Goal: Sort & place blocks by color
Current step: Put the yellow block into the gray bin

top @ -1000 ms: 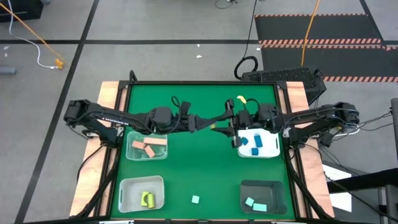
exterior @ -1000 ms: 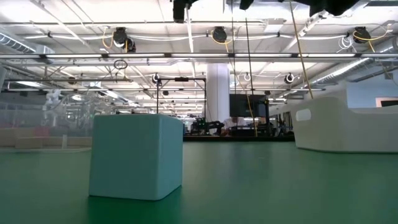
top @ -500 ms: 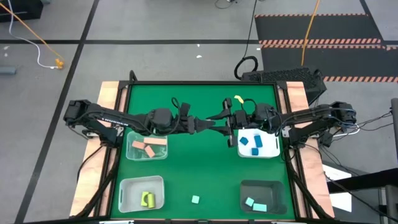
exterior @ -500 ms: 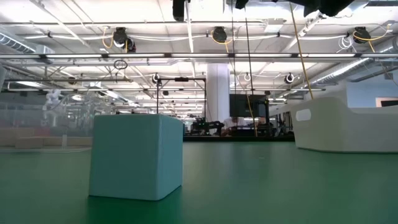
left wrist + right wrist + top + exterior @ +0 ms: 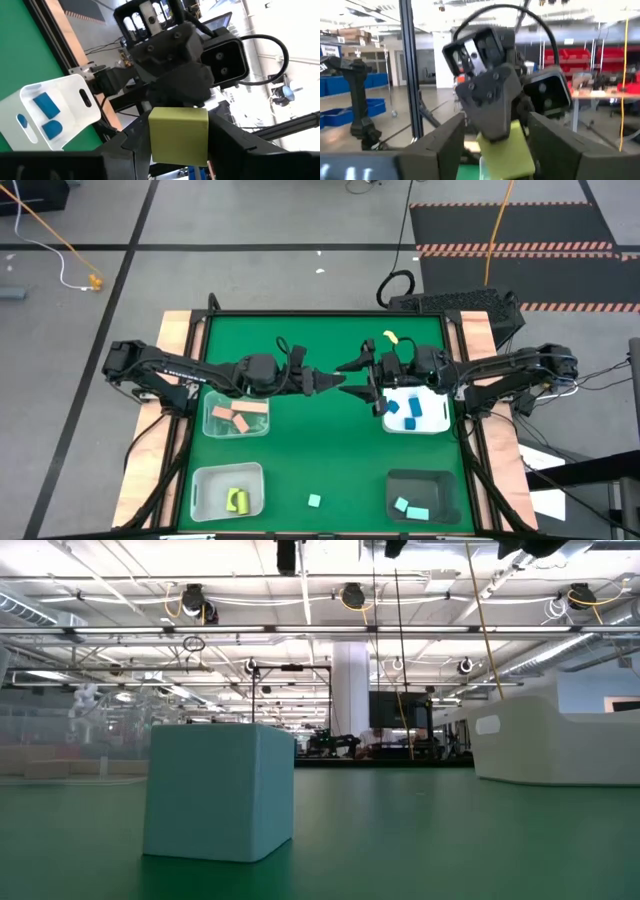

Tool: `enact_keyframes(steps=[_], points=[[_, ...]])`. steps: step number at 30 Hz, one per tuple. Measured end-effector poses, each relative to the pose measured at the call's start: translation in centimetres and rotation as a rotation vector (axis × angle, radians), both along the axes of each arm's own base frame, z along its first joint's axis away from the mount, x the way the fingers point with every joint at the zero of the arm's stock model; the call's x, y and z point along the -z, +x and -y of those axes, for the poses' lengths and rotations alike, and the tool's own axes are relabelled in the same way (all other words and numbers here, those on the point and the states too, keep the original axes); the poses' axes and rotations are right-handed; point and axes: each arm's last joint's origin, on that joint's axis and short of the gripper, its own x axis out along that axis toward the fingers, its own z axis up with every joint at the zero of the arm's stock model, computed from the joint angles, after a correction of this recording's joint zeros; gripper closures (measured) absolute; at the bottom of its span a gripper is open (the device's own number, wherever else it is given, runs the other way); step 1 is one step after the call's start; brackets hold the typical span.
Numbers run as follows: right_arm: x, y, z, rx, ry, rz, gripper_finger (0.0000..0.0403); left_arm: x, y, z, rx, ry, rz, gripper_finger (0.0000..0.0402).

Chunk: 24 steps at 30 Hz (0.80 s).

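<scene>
Grey concrete floor (image 5: 250, 220), black hazard-striped mat (image 5: 510, 225), orange cable (image 5: 45, 225), ceiling pipes (image 5: 300, 630)
</scene>
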Motion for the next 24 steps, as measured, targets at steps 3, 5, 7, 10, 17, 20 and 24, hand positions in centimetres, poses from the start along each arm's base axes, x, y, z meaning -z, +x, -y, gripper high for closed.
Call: enact_keyframes(steps=[3, 5, 7, 10, 17, 20, 24], points=[[-0.2, -0.8, 0.0, -0.004, 0.018, -0.064, 0.0173, 0.0, 0.0, -0.1, -0.002, -0.002, 0.0, 0.0247], [-0.5, -1.7, 0.0, -0.005, 0.021, -0.102, 0.017, 0.1, 0.0, -0.1, -0.002, -0.003, -0.009, 0.0251], [-0.8, -2.6, 0.0, -0.005, 0.021, -0.143, 0.0169, 0.2, 0.0, 0.0, 0.011, -0.009, -0.023, 0.0253], [-0.9, -3.8, 0.0, -0.006, 0.05, -0.21, 0.0173, 0.4, 0.0, 0.2, 0.081, -0.022, -0.048, 0.0248], [-0.8, -5.7, 0.0, -0.012, 0.161, -0.331, 0.0182, 1.1, -0.8, 2.0, 0.336, -0.112, -0.18, 0.025], [-0.6, -6.3, 0.0, -0.009, 0.175, -0.385, 0.0182, 1.5, -1.7, 3.6, 0.414, -0.175, -0.288, 0.0251], [0.0, -6.7, 0.0, -0.033, 0.176, -0.459, 0.0182, 2.1, -3.6, 5.3, 0.449, -0.247, -0.477, 0.025]])
